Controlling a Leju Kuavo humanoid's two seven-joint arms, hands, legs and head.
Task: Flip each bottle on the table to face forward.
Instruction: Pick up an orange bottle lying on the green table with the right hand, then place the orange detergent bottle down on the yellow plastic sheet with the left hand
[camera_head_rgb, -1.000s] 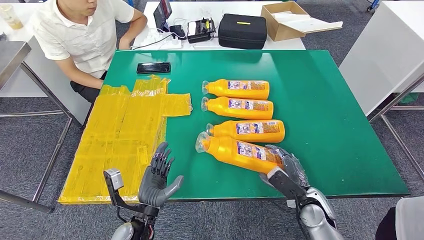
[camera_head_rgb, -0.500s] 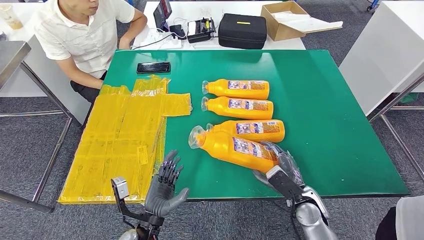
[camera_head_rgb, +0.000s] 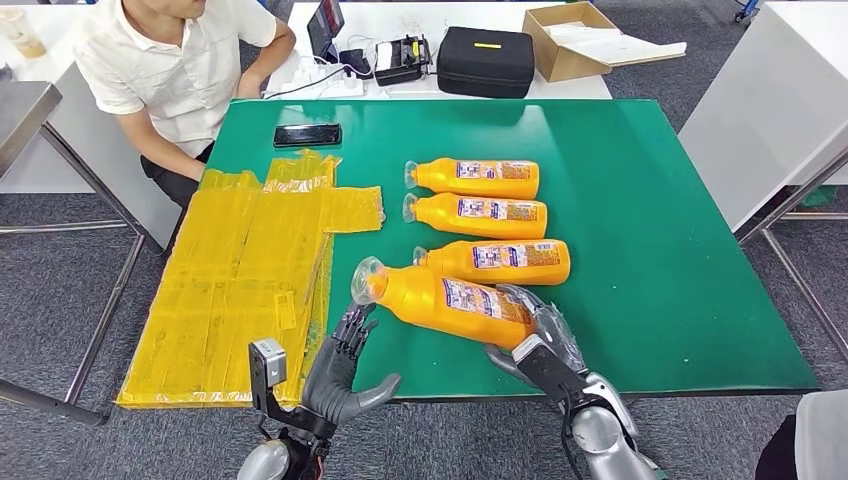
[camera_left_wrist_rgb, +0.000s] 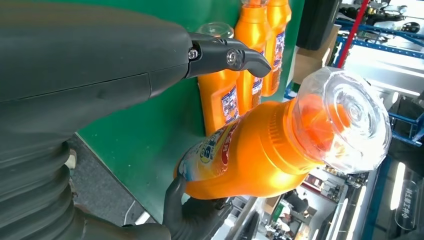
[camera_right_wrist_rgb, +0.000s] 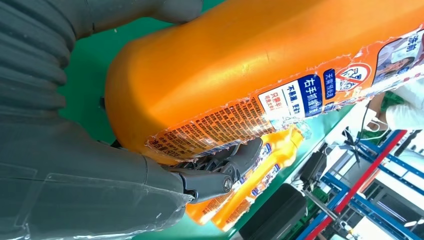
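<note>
Bottle number four (camera_head_rgb: 445, 298), the nearest of the orange row, is up off the green desk (camera_head_rgb: 640, 220), base gripped in the right hand (camera_head_rgb: 535, 335), clear cap angled toward the left hand (camera_head_rgb: 345, 375). That left hand waits spread and empty, just beside the cap, not touching. For a good flip, I'd say keep the base wrapped firmly, roll it about its long axis, and let the left hand steady the neck. Three more bottles (camera_head_rgb: 475, 215) lie flat beyond, labels up.
</note>
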